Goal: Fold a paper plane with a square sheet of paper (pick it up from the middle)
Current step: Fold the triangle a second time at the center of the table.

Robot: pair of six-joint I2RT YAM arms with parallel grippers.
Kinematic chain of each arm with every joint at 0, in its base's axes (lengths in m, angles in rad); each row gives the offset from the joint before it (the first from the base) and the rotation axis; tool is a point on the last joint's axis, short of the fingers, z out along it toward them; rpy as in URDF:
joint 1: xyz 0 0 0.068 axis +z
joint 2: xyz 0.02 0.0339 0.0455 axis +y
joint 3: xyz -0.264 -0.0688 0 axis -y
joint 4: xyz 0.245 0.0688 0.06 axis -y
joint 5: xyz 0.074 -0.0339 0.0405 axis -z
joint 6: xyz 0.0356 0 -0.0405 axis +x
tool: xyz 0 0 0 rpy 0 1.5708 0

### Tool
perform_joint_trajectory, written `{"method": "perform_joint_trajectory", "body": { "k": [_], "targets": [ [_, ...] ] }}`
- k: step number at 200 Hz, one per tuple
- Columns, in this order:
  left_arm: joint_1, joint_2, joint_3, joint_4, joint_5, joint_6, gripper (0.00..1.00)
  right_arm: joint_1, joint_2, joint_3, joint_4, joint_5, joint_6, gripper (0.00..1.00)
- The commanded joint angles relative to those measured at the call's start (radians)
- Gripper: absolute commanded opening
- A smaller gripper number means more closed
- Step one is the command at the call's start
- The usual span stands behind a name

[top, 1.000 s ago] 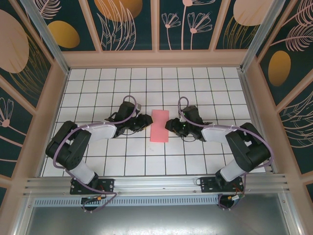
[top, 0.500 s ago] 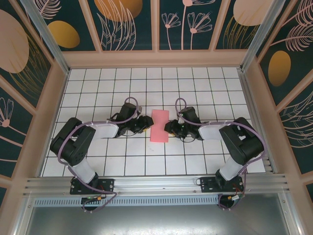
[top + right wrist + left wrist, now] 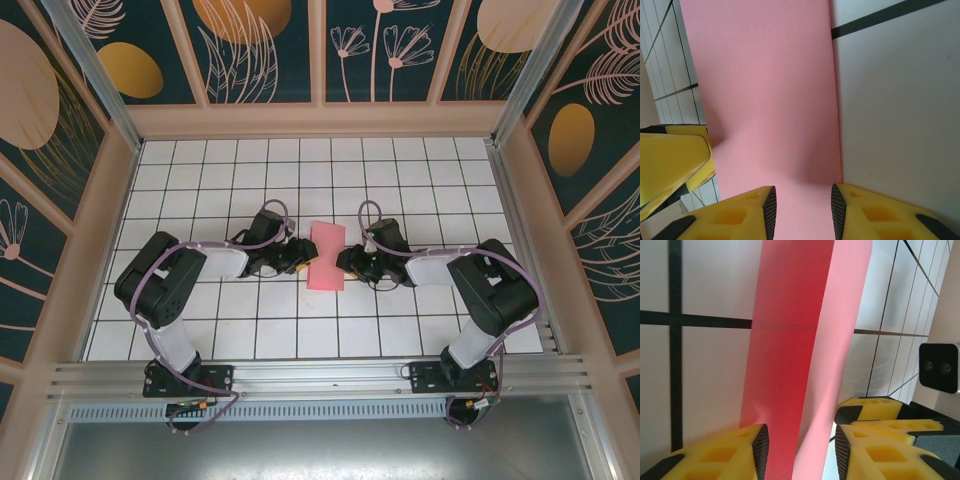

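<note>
The square sheet of paper (image 3: 326, 256) lies in the middle of the tiled table as a salmon-pink rectangle, about one tile wide and two long. My left gripper (image 3: 300, 256) is at its left edge and my right gripper (image 3: 348, 262) at its right edge. In the left wrist view the paper (image 3: 790, 340) shows a darker and a lighter layer, rising between my open left gripper (image 3: 801, 450); neither pad presses it. In the right wrist view the paper (image 3: 770, 90) lies flat under my open right gripper (image 3: 803, 210), whose right pad sits at the paper's edge.
The white grid table (image 3: 200, 330) is walled by a wooden frame (image 3: 320, 122) at the back and sides. The right gripper's yellow fingers (image 3: 875, 410) show in the left wrist view, just past the paper. A left yellow finger (image 3: 670, 160) shows in the right wrist view.
My left arm has lowered its gripper at the paper's left edge, and its jaws have widened a little. The right gripper has hardly moved.
</note>
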Motion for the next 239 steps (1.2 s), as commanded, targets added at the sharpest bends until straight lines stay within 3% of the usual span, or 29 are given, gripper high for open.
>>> {"method": "perform_joint_trajectory", "body": {
  "k": [1, 30, 55, 91, 138, 174, 213, 239],
  "targets": [
    [0.004, 0.029, 0.033, 0.057, 0.055, 0.016, 0.38, 0.0, 0.016, -0.012, 0.015, 0.008, 0.003, 0.38],
    [0.004, 0.034, 0.034, 0.097, 0.083, -0.004, 0.31, 0.0, 0.009, -0.006, 0.003, 0.01, 0.0, 0.38],
    [0.004, 0.035, 0.038, 0.085, 0.072, 0.007, 0.17, 0.0, -0.011, -0.004, 0.012, -0.001, 0.002, 0.39],
    [0.005, 0.033, 0.084, -0.026, 0.048, 0.102, 0.04, 0.0, -0.074, 0.003, -0.011, 0.014, 0.003, 0.4],
    [0.01, 0.031, 0.167, -0.24, -0.004, 0.263, 0.0, 0.028, -0.225, -0.029, -0.035, 0.108, -0.036, 0.46],
    [0.01, 0.023, 0.172, -0.242, 0.007, 0.264, 0.0, 0.14, -0.307, -0.028, -0.096, 0.286, -0.113, 0.44],
    [0.011, 0.031, 0.191, -0.244, 0.038, 0.268, 0.0, 0.364, -0.34, -0.062, -0.092, 0.641, -0.222, 0.44],
    [0.009, 0.031, 0.192, -0.251, 0.036, 0.263, 0.0, 0.466, -0.314, -0.038, -0.096, 0.746, -0.284, 0.46]
  ]
}}
